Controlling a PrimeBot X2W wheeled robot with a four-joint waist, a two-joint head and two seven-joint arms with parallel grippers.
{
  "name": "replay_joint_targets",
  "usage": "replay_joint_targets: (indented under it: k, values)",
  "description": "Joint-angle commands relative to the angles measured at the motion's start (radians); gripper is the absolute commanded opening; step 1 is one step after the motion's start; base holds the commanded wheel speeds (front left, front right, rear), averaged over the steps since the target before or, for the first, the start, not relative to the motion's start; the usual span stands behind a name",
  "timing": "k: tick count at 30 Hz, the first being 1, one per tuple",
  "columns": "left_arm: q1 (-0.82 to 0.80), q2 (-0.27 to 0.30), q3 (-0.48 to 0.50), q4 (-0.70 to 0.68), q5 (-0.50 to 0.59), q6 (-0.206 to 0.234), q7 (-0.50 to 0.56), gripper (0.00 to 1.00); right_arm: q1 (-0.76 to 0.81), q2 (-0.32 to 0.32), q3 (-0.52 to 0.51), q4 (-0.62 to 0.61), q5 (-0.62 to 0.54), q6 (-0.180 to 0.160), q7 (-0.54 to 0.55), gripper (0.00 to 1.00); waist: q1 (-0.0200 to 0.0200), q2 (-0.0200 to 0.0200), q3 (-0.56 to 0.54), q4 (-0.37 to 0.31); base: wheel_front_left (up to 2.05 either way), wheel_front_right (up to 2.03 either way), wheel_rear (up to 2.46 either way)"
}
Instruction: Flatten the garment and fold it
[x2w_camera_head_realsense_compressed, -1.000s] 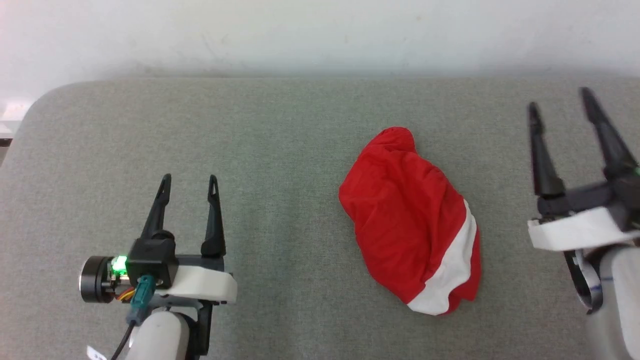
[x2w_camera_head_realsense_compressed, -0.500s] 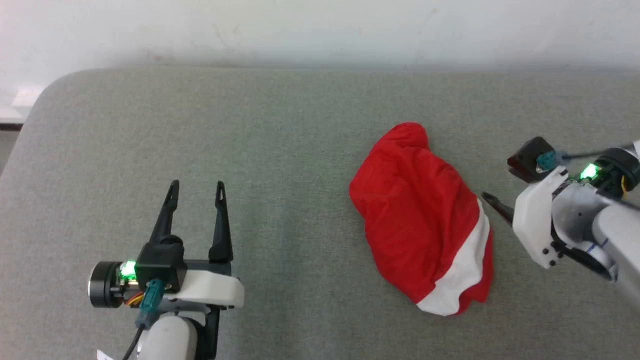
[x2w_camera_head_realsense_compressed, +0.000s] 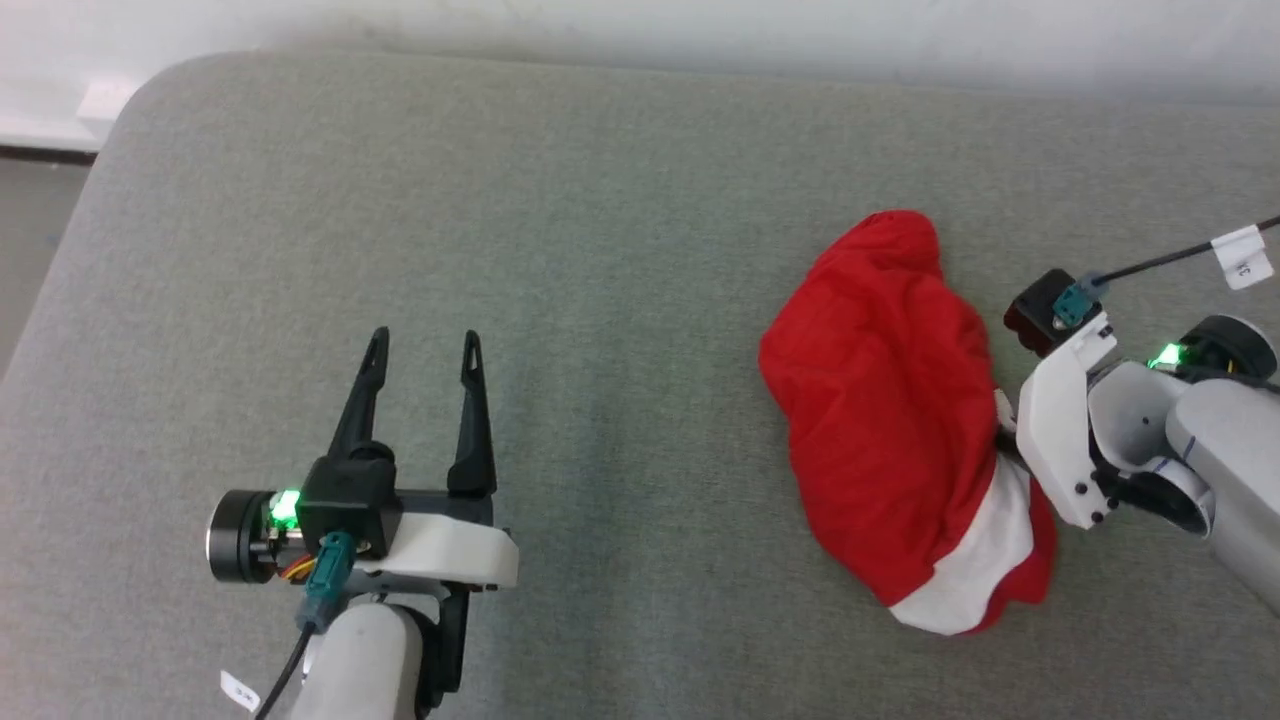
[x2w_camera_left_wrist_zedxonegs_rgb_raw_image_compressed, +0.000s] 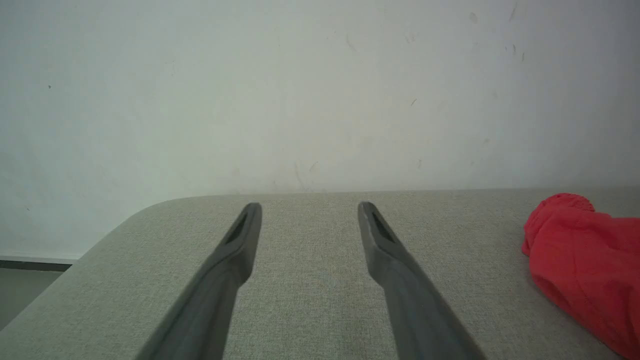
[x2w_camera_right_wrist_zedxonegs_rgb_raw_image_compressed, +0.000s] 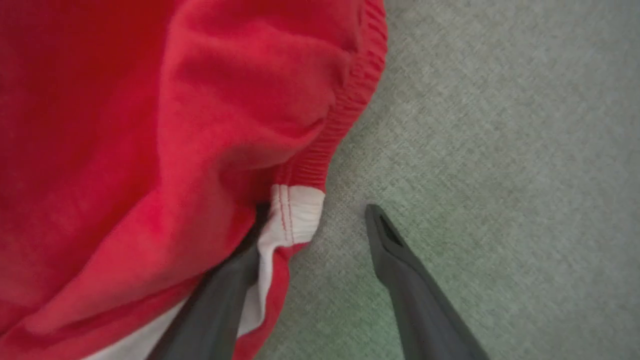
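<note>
The garment (x2w_camera_head_realsense_compressed: 885, 420) lies crumpled on the grey padded surface (x2w_camera_head_realsense_compressed: 600, 250), bright red with a white band (x2w_camera_head_realsense_compressed: 975, 565) along its near right edge. In the right wrist view the gathered waist (x2w_camera_right_wrist_zedxonegs_rgb_raw_image_compressed: 350, 95) runs down to the white band's corner (x2w_camera_right_wrist_zedxonegs_rgb_raw_image_compressed: 295, 210). My right gripper (x2w_camera_right_wrist_zedxonegs_rgb_raw_image_compressed: 317, 210) is open at the garment's right edge (x2w_camera_head_realsense_compressed: 1003, 430). One finger (x2w_camera_right_wrist_zedxonegs_rgb_raw_image_compressed: 225, 295) is tucked under the cloth, and the other (x2w_camera_right_wrist_zedxonegs_rgb_raw_image_compressed: 400, 265) rests over bare surface. My left gripper (x2w_camera_head_realsense_compressed: 425, 340) stands open and empty well to the left, with the garment (x2w_camera_left_wrist_zedxonegs_rgb_raw_image_compressed: 580, 250) far off to its right.
A white wall (x2w_camera_left_wrist_zedxonegs_rgb_raw_image_compressed: 300, 90) rises right behind the padded surface. The surface's rounded far-left corner (x2w_camera_head_realsense_compressed: 150, 90) drops to the floor (x2w_camera_head_realsense_compressed: 30, 220). A cable with a white tag (x2w_camera_head_realsense_compressed: 1240, 255) trails from my right wrist.
My right gripper has swung down from pointing away and reached the garment's right edge, slipping one finger under it. The head camera has shifted; my left gripper holds still.
</note>
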Motion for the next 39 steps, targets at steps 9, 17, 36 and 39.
replay_joint_targets:
  k: [9,17,36,39]
  values:
    - [-0.009,-0.008,0.01,0.016,0.01,0.004,-0.005,1.0,-0.018,0.039,0.144,0.076,0.038,-0.001,-0.149,0.0,0.0,-0.0001,-0.005,-0.004,0.0,0.0,0.0]
    - [0.021,0.002,0.028,0.017,0.021,-0.003,-0.005,1.0,-0.074,-0.029,0.087,0.043,0.049,-0.001,-0.414,0.0,0.0,-0.0001,-0.064,-0.083,0.0,0.0,0.0]
    - [0.028,0.001,0.004,0.025,0.034,-0.013,-0.005,1.0,0.368,-0.195,-0.154,0.2,0.18,-0.001,-0.572,0.0,0.0,-0.0001,-0.077,-0.166,0.0,0.0,0.0]
    - [0.03,0.002,0.003,0.031,0.033,-0.015,-0.005,1.0,0.392,-0.16,-0.168,0.227,0.189,-0.001,-0.598,0.0,0.0,-0.0001,-0.084,-0.162,0.0,0.0,0.0]
